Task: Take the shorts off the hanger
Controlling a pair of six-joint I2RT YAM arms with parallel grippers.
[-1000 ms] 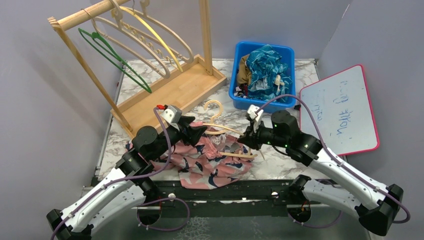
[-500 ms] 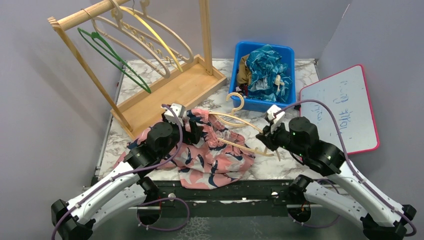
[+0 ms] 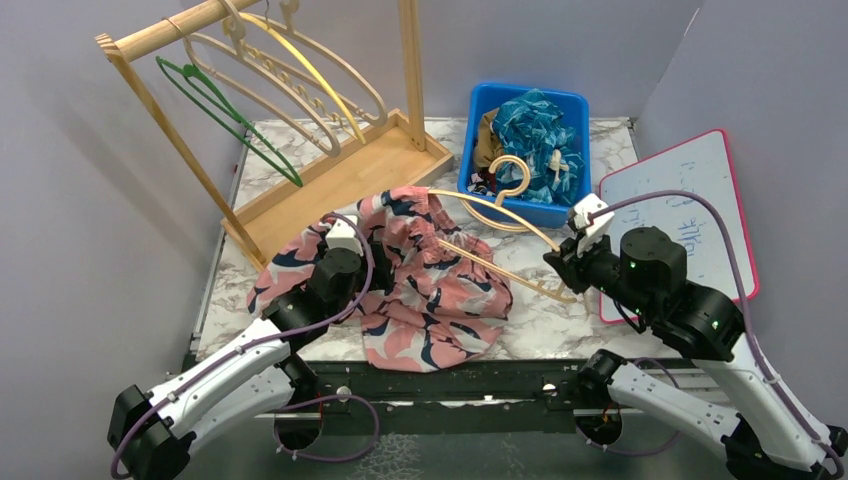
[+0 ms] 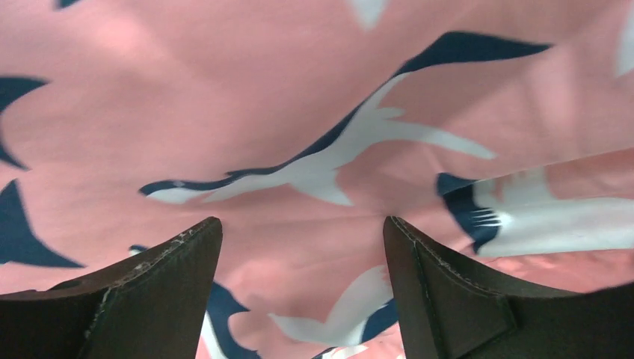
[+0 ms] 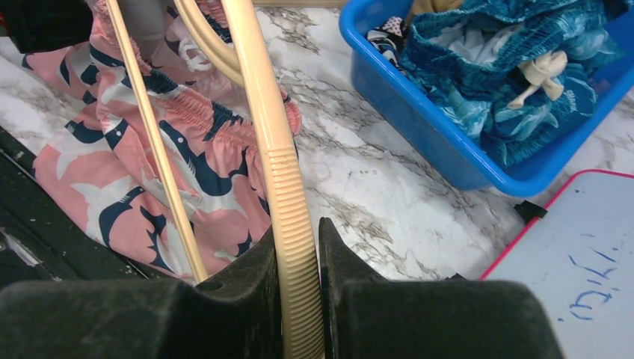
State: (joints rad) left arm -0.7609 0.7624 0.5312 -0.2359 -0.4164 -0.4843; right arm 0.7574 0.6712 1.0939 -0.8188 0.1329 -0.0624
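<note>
marble tabletop (image 3: 545, 318), one pair of pink shorts (image 3: 430, 300), one cream hanger (image 5: 288, 187) tight between right jaws, left jaws apart

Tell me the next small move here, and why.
Probably close the left gripper on the pink shorts: its jaws stand open over the fabric, while the right gripper is shut on the hanger, whose far end runs into the waistband. Pinning the fabric should let the hanger slide out.
</note>
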